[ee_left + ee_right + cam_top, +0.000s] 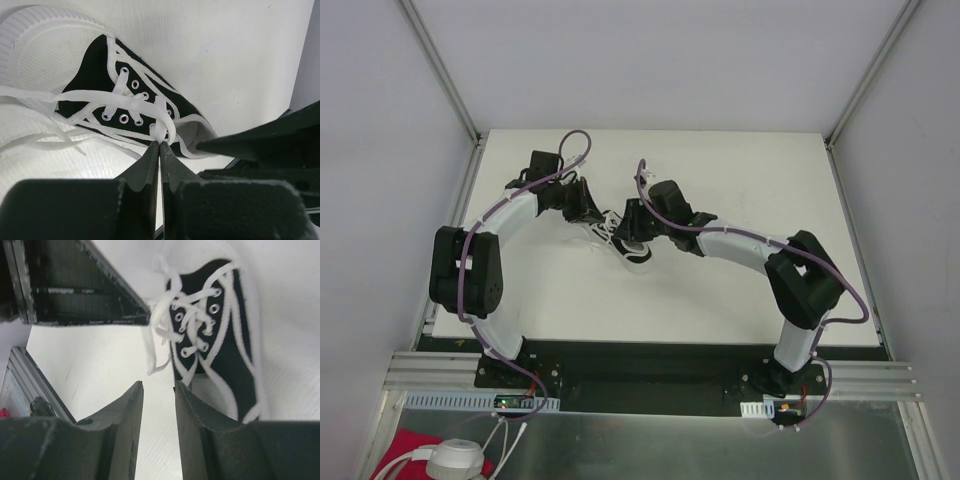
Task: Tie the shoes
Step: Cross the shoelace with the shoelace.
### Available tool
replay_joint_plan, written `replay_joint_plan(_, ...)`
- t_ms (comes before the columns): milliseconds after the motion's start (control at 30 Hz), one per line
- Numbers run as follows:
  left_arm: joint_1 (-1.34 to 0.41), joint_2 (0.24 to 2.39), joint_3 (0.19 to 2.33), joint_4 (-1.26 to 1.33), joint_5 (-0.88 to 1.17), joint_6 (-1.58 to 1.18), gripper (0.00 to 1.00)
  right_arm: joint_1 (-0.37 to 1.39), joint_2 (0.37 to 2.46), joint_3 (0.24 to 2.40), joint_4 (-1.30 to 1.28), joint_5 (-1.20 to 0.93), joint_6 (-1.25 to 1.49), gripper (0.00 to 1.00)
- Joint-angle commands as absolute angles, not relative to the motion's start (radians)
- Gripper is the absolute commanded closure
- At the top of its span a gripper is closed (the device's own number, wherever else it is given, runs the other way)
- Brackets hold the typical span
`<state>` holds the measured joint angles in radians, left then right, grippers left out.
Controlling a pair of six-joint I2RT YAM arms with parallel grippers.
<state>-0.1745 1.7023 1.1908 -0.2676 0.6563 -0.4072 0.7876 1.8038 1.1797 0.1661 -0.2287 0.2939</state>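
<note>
Sneaker (pixel 628 243): on the table (pixel 740 170), between the 2 tools.
Left tool (pixel 160 148): clamped on a lace (pixel 161 126).
Right tool (pixel 158 395): jaws apart, empty, near the laces.
Risk: the thin lace slipping free, or a pull dragging the light sneaker.

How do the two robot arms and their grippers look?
Both the left arm and the right arm have white tubes between bulky black joints. A thin purple cable runs along each. The left gripper and right gripper have black, wedge-shaped fingers.

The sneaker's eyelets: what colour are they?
Silvery eyelets on the black sneaker; left wrist view shows them best.
</note>
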Motion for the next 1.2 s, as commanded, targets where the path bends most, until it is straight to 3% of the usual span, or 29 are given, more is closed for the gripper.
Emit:
replay_joint_plan(0, -0.163, 1.697, 1.204, -0.265, 0.687, -0.376, 1.0, 0.733, 1.769, 1.254, 0.157, -0.233, 0.276, 0.65)
replay_joint_plan(400, -0.161, 1.677, 1.2, -0.276, 0.676, -0.322, 1.0, 0.709, 2.0, 1.664, -0.192, -0.334, 0.21, 0.65)
replay_joint_plan(667, -0.163, 1.655, 1.193, -0.276, 0.664, -0.313, 1.0, 0.701, 2.108, 1.811, -0.279, -0.425, 0.236, 0.75)
replay_joint_plan(900, -0.163, 1.648, 1.19, -0.276, 0.666, -0.316, 1.0, 0.686, 2.195, 1.927, -0.347, -0.472, 0.268, 0.64)
replay_joint_plan(1167, -0.161, 1.634, 1.19, -0.276, 0.67, -0.314, 1.0, 0.664, 2.29, 2.058, -0.409, -0.538, 0.298, 0.64)
